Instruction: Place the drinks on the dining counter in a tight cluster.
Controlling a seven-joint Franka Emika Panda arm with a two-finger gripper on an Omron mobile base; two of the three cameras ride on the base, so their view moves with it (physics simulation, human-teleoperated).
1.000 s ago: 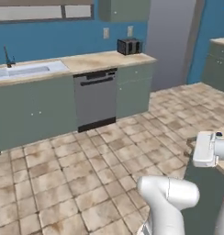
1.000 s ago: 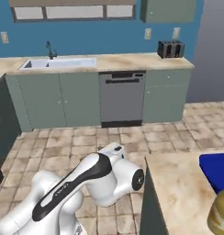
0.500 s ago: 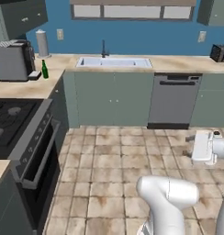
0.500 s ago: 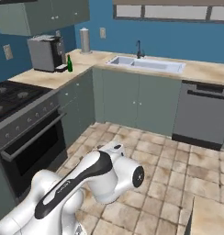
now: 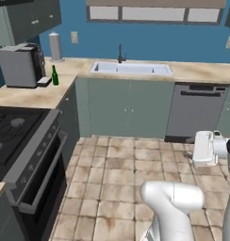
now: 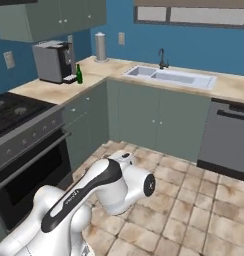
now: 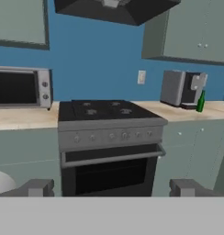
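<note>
Glass, by the look of it: the slim green bottle (image 5: pixel 54 75) stands upright on the kitchen counter (image 5: pixel 36 96), just beside the coffee machine (image 5: pixel 21 65). It should be rigid, smooth and easy to topple, so I would grasp it round the body below the neck. The gripper (image 7: pixel 112 187) holds nothing, its fingers spread wide. The bottle's cap is too small to make out.

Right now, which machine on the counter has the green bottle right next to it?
The grey coffee machine. The green bottle stands beside it; the microwave sits past the stove.
</note>
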